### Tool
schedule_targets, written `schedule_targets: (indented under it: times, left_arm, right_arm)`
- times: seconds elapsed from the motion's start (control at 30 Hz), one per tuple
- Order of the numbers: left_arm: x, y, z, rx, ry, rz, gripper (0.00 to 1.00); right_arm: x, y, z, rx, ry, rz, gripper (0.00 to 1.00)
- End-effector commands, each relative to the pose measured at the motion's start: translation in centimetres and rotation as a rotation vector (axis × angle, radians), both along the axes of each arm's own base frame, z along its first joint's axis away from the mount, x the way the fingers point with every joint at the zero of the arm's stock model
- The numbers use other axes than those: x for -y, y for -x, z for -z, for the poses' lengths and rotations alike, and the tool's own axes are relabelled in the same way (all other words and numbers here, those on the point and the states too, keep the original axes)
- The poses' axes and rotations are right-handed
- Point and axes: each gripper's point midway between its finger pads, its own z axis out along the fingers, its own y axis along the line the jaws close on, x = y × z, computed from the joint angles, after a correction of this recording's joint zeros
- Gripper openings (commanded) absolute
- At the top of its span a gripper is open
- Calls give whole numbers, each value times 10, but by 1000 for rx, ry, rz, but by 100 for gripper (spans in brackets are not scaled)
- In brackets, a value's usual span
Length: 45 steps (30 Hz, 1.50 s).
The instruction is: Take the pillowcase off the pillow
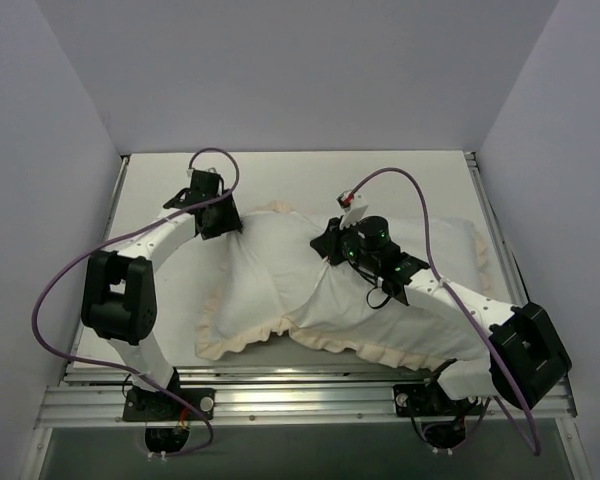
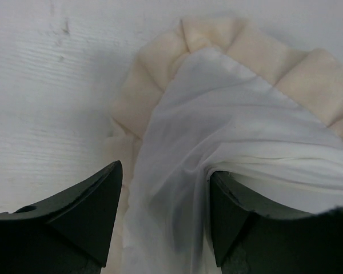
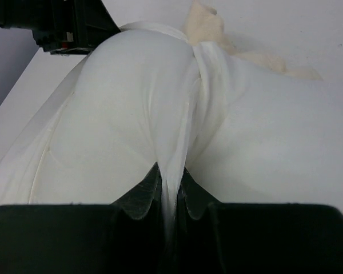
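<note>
The pillowcase [image 1: 280, 270] lies white face up across the table, with a cream ruffled edge [image 1: 240, 345]. My right gripper [image 1: 328, 252] is shut on a raised fold of its white fabric, which runs pinched between the jaws in the right wrist view [image 3: 171, 171]. My left gripper [image 1: 227, 226] is at the cover's far left corner. Its jaws stand wide apart with loose white fabric [image 2: 177, 171] between them and the ruffle [image 2: 154, 68] just beyond. The pillow is covered; a plump white bulge [image 3: 114, 114] swells the fabric. The grey face is hidden.
The white table [image 1: 310, 175] is enclosed by pale walls on the left, back and right. An aluminium rail [image 1: 300, 400] runs along the near edge by the arm bases. The left arm's black wrist [image 3: 63, 28] shows beyond the bulge.
</note>
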Motion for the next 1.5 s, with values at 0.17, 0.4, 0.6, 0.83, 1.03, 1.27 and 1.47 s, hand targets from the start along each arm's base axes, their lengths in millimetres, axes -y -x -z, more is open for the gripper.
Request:
schedule_targets:
  times: [0.17, 0.4, 0.6, 0.83, 1.03, 1.27, 1.47]
  left_arm:
    - [65, 31, 22, -45, 429, 73, 67]
    - [98, 69, 3, -101, 683, 164, 69]
    - [119, 56, -80, 62, 1015, 262, 68]
    - [156, 43, -181, 196, 1293, 459, 68]
    - [169, 39, -214, 256, 1335, 577, 67]
    - [160, 42, -153, 174, 1136, 485, 48]
    - [155, 44, -145, 196, 1001, 481, 27]
  right_arm:
    - [7, 4, -3, -49, -62, 39, 0]
    - [9, -30, -49, 81, -117, 145, 0]
    - [6, -37, -48, 106, -105, 156, 0]
    - [-27, -33, -35, 91, -52, 95, 0]
    - [-33, -32, -10, 19, 29, 79, 3]
    - [-22, -22, -63, 88, 121, 15, 69]
    - [-42, -17, -120, 141, 94, -70, 89]
